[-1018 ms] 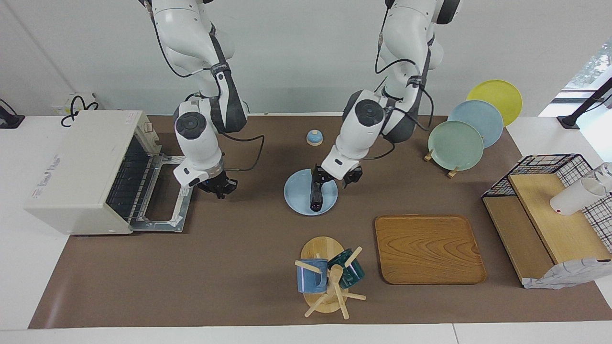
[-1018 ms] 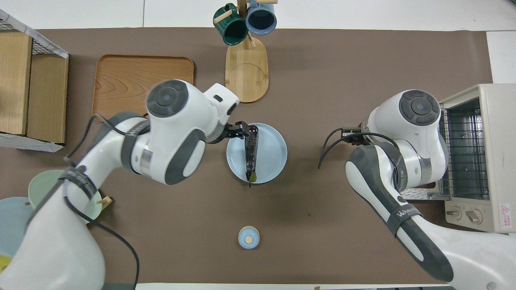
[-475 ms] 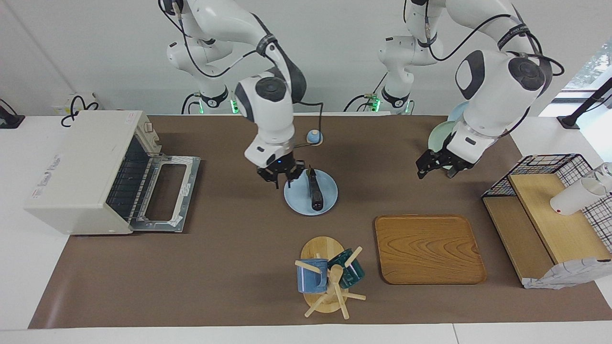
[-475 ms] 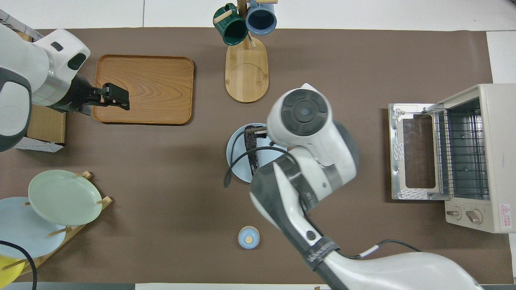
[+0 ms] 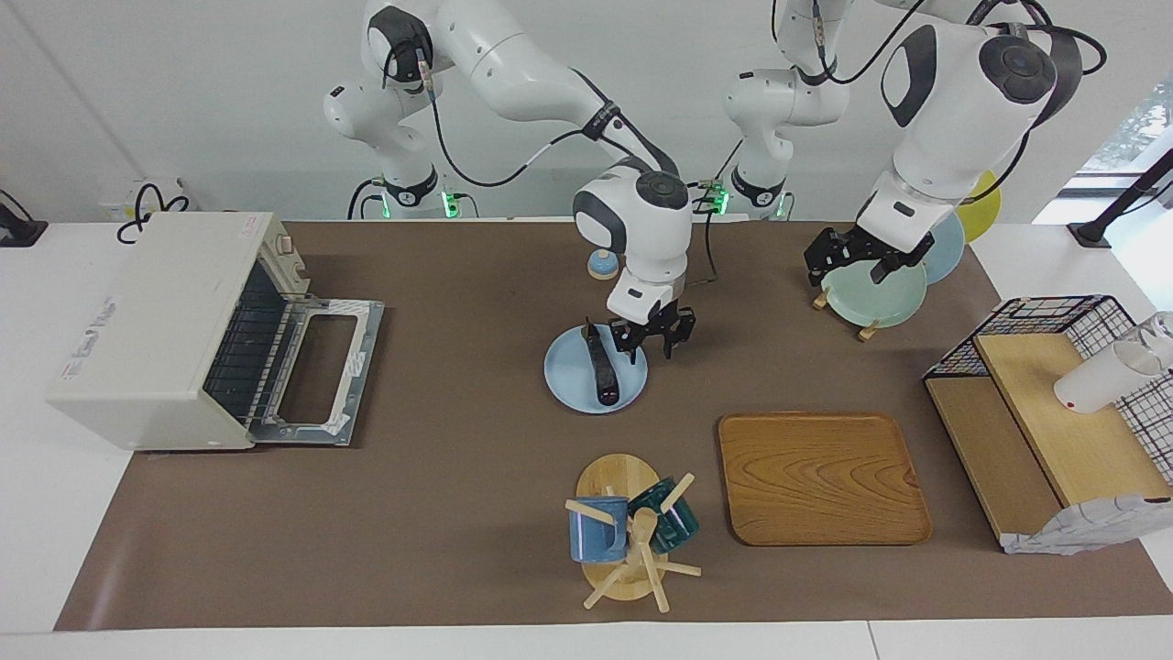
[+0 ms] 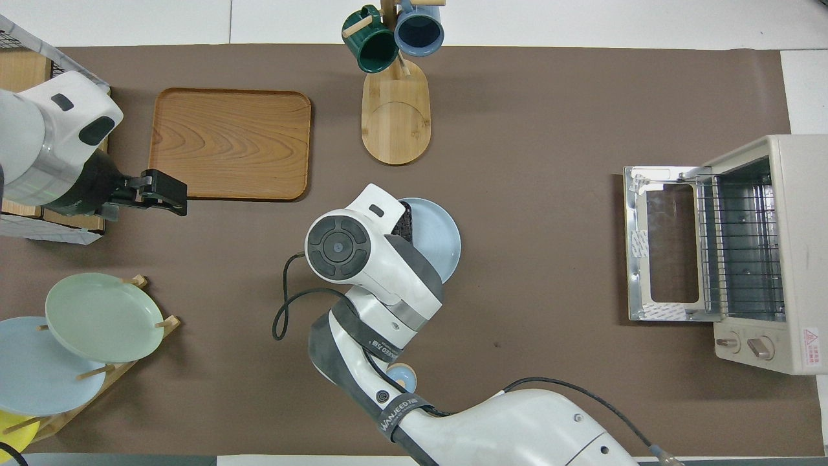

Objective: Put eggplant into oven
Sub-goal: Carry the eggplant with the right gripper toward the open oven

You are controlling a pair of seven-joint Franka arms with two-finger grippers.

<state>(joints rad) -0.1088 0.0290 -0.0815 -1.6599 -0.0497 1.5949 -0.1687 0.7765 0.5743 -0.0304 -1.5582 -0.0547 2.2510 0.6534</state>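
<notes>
A long white worktop (image 5: 37, 513) stands against a plain, pale grey-white wall (image 5: 183, 101), most of its surface covered by a brown mat (image 5: 440, 477). Light is even and soft, with faint shadows under the objects on the mat. At the left arm's end of the worktop, a window (image 5: 1136, 128) shows bright daylight and green foliage outside, and a black stand (image 5: 1113, 215) is fixed to the worktop near it. At the right arm's end, a white power strip with coiled black cable (image 5: 147, 203) lies against the wall beside another black fitting (image 5: 16, 229).
</notes>
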